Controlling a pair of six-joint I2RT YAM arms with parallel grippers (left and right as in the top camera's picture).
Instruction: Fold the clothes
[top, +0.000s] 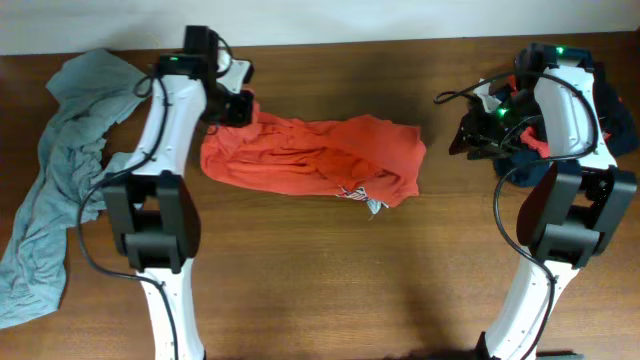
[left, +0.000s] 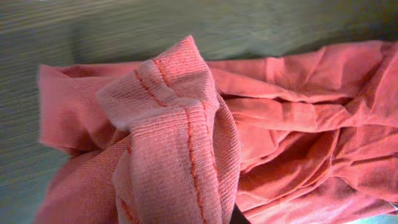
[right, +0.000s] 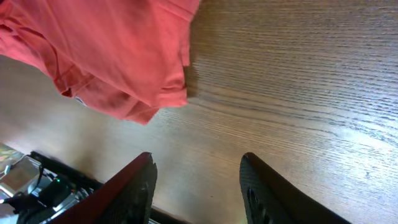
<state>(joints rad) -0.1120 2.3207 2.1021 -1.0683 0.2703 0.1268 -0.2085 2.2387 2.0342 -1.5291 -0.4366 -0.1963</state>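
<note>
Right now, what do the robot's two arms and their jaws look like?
Both the left arm and right arm have white curved links joined by black blocky joint housings, with black cables looping alongside and small green lights near the wrists. The right arm's jaws are two black, rounded fingers.

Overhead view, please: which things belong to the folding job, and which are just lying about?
Job: orange-red T-shirt, pinched by left gripper; grey-blue shirt; dark clothes pile.
Lying about: only the wooden table itself; right gripper open, holding nothing.
</note>
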